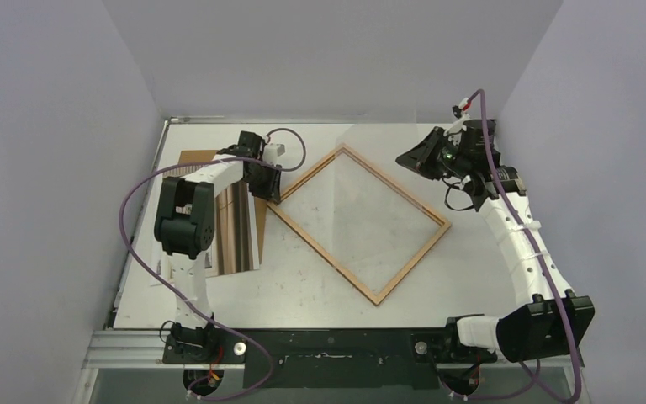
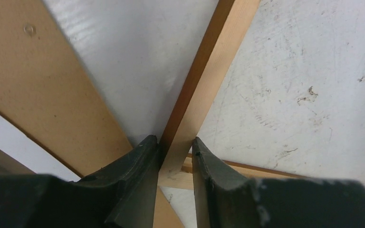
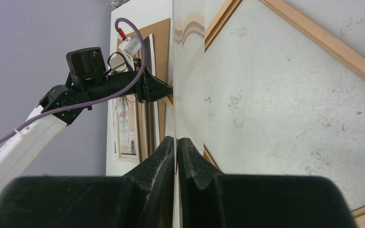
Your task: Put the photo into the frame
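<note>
The frame [image 1: 325, 254] lies as a diamond at mid-table, a narrow light-wood border. My left gripper [image 1: 273, 192] is at its left corner. In the left wrist view its fingers [image 2: 140, 161] straddle the wooden rail [image 2: 204, 71], but the gripper [image 2: 176, 147] is not yet shut on it. My right gripper [image 1: 405, 160] hovers over the frame's far right side. It [image 3: 176, 142] is shut on the edge of the clear pane [image 3: 187, 95], which stands tilted up out of the frame. The striped photo [image 1: 237, 227] lies face up at the left, partly under the left arm.
A brown fibreboard backing sheet [image 1: 195, 158] lies under and behind the photo at the far left. Walls close in the table on the left, back and right. The left arm's purple cable [image 1: 130, 202] loops out over the table's left edge.
</note>
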